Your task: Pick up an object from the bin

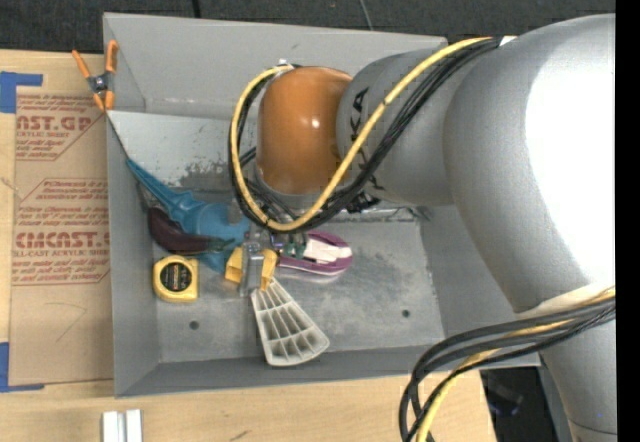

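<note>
A white plastic fan-shaped piece with slotted ribs (287, 328) lies by the lower edge of the grey bin (135, 330), its wide end toward that edge and its narrow end pointing up under the gripper (252, 265). The gripper hangs low just above that narrow end; whether it is open or closed cannot be told. Just left sits a yellow tape measure (175, 277) with a black face. Just right lies a purple-and-white object (326, 255). Toward the bin's left wall, a teal tool (190, 210) and a dark maroon piece (168, 229) lie together. The arm's orange cover (300, 125) and looping cables (240, 145) hang over the bin's middle.
</note>
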Robot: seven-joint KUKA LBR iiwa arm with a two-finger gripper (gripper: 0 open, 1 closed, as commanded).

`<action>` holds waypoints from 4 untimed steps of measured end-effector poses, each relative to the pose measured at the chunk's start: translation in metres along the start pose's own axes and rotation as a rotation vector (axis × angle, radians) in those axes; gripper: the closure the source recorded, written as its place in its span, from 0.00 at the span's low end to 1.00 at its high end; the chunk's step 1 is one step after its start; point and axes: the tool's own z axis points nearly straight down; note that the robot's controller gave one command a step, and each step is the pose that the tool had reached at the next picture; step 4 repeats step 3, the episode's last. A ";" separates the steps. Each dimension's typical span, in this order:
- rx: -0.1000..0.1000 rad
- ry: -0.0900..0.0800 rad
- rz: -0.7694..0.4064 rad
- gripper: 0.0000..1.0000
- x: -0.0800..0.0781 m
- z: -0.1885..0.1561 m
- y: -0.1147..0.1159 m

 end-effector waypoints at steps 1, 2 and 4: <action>0.002 -0.012 -0.002 1.00 -0.002 0.040 -0.013; 0.002 -0.007 -0.008 1.00 0.001 0.037 -0.011; 0.003 -0.009 -0.030 1.00 0.010 -0.175 -0.020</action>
